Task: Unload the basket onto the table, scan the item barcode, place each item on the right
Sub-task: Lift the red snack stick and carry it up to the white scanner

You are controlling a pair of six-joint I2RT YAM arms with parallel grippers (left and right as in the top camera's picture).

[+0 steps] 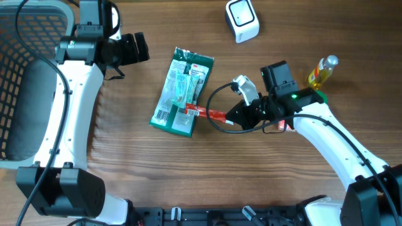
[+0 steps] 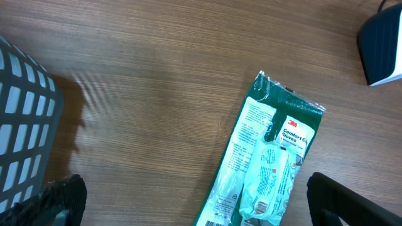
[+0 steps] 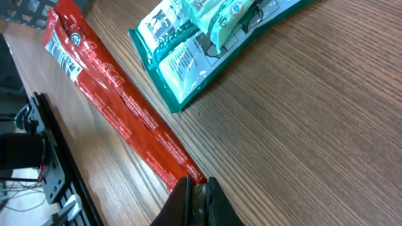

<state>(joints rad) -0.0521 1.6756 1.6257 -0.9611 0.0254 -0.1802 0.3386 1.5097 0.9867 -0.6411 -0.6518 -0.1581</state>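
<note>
Presently red packet (image 3: 113, 88) pinched at end by right gripper (image 3: 196, 188); light, limp, sag expected. Left gripper (image 1: 142, 48) spread wide, empty.

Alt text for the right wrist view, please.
The right gripper, jaws shut, pinches the near end of a long red packet stretching away across the wooden table, a barcode label near its far end. A green package lies beyond it.

Green packet (image 2: 267, 160): "3M", perhaps "Comfort Gloves"
</note>
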